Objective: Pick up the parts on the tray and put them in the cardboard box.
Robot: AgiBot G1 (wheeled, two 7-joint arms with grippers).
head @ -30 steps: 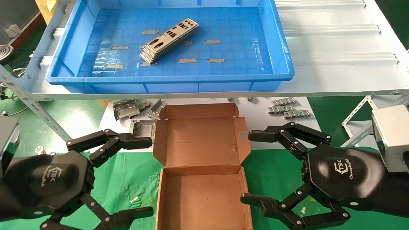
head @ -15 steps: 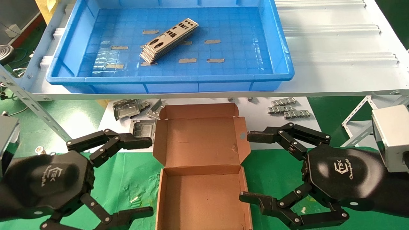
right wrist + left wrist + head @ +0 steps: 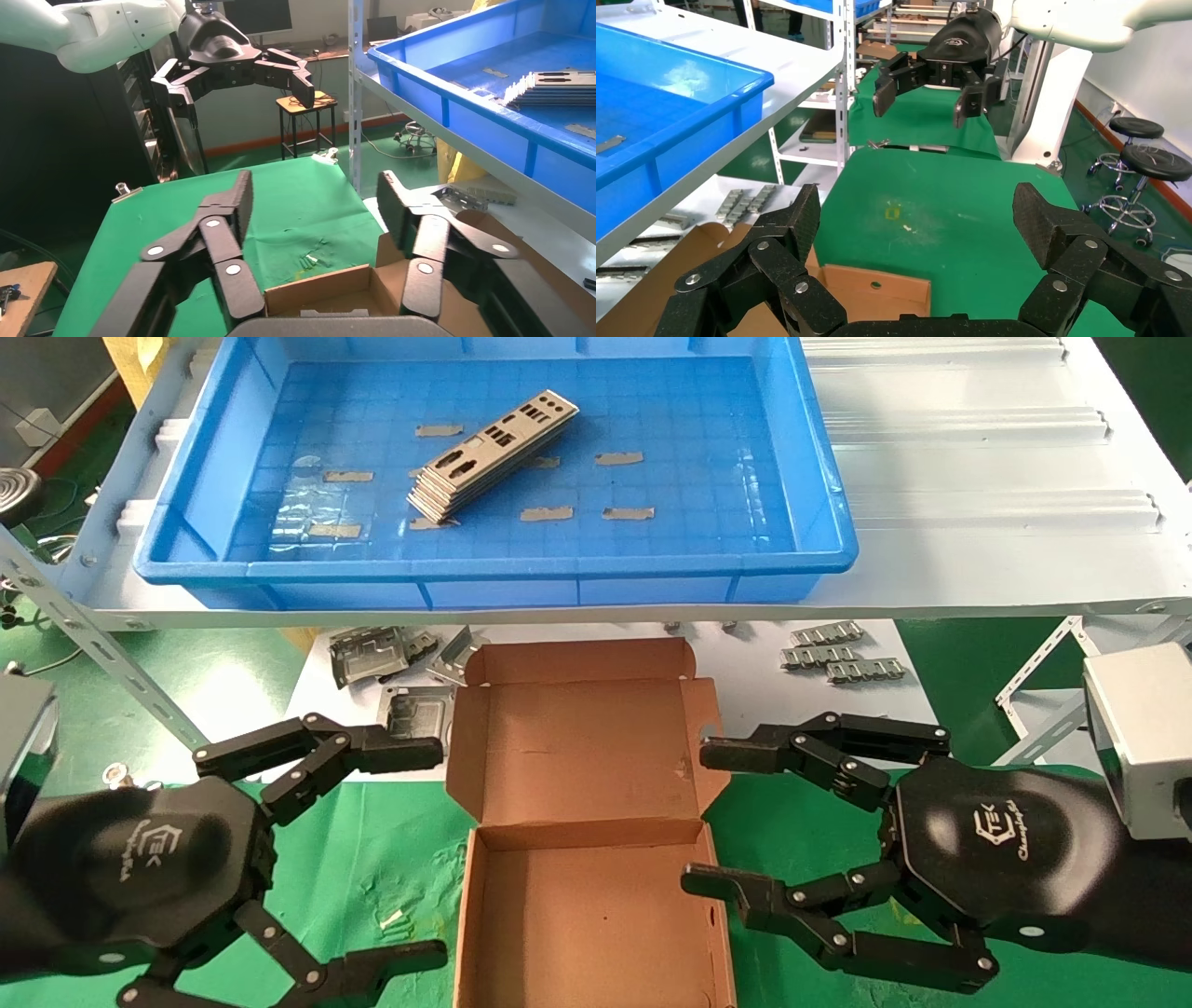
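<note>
Over the green table (image 3: pixel 819 822), the right gripper (image 3: pixel 712 822) has narrowed slightly, nearing the cardboard box (image 3: pixel 582 822).

The right gripper (image 3: pixel 705 822) has shifted left toward the cardboard box (image 3: pixel 582 822), its fingertips now seemingly over the box's right edge, jaws slightly narrower.
</note>
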